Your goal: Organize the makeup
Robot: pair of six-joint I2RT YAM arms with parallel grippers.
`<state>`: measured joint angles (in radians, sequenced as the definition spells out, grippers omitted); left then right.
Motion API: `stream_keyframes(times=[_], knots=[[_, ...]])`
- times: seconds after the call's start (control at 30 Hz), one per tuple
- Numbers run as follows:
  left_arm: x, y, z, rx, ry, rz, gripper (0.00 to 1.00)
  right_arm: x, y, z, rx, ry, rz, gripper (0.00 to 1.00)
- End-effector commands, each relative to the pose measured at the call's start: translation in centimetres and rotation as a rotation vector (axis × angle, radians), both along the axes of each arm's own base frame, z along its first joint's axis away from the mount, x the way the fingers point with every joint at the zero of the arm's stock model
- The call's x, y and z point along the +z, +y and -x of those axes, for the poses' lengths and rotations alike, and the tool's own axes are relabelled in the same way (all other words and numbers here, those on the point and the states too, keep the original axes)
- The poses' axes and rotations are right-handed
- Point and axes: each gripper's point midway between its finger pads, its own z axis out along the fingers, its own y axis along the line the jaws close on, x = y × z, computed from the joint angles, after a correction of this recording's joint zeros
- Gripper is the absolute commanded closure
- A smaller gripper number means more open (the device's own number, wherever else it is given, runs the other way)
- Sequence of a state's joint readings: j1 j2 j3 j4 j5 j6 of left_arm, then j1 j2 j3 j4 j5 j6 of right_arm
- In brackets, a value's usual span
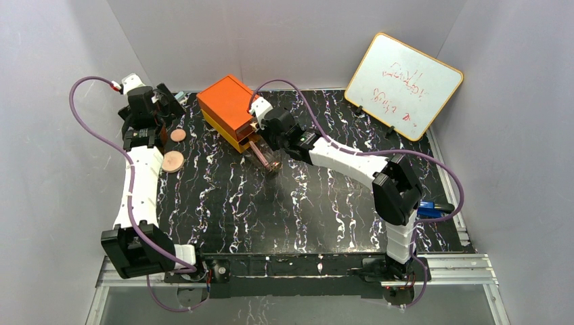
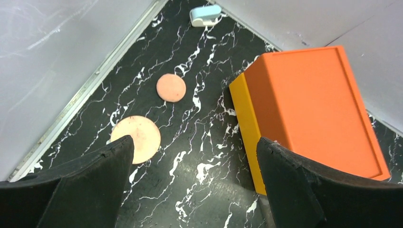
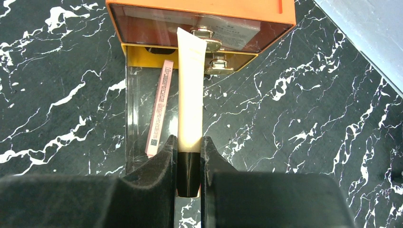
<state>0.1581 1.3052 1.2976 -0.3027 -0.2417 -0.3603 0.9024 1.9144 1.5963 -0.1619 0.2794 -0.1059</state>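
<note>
The right gripper (image 3: 187, 145) pinches the cream tube (image 3: 191, 85) over the clear drawer (image 3: 135, 95). The left gripper (image 2: 195, 142) is wide open above the peach discs (image 2: 137, 138). The tube could bump the orange box (image 3: 199, 7) and slip.

the drawer box (image 1: 227, 108) sits at the back of the table (image 1: 304, 210), left of centre, with a drawer (image 3: 135, 118) pulled out toward the front. a slim stick (image 3: 159, 109) lies in the drawer. the tube (image 3: 190, 95) runs just beside it, its near end between the fingers of the right gripper (image 3: 188, 142). left of the box, the smaller disc (image 1: 178, 135) lies behind the larger disc (image 1: 172, 161). a whiteboard (image 1: 404, 84) stands in the far right corner.
</note>
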Motion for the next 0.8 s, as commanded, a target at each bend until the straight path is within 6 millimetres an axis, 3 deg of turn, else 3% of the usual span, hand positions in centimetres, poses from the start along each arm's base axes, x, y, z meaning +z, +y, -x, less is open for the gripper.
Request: stream_keyframes(times=[0.0, 0.13, 0.3, 0.5, 0.77], knots=[[-2.9, -0.1, -0.1, 0.0, 0.081, 0.037, 0.02, 1.2, 0.4, -0.6, 0.0, 0.011, -0.019, 0.99], [-5.7, -0.1, -0.4, -0.001, 0.163, 0.052, 0.02, 0.0, 0.7, -0.4, 0.018, 0.05, 0.0, 0.99], [-7.3, 0.1, -0.4, 0.007, 0.212, 0.053, 0.02, 0.2, 0.4, 0.4, 0.033, 0.079, -0.006, 0.99], [-8.3, -0.1, -0.5, 0.001, 0.234, 0.065, 0.02, -0.4, 0.0, 1.2, 0.04, 0.105, -0.002, 0.99], [-8.8, -0.1, -0.4, -0.004, 0.249, 0.064, 0.02, -4.0, 1.1, 0.4, 0.058, 0.16, 0.033, 0.99]])
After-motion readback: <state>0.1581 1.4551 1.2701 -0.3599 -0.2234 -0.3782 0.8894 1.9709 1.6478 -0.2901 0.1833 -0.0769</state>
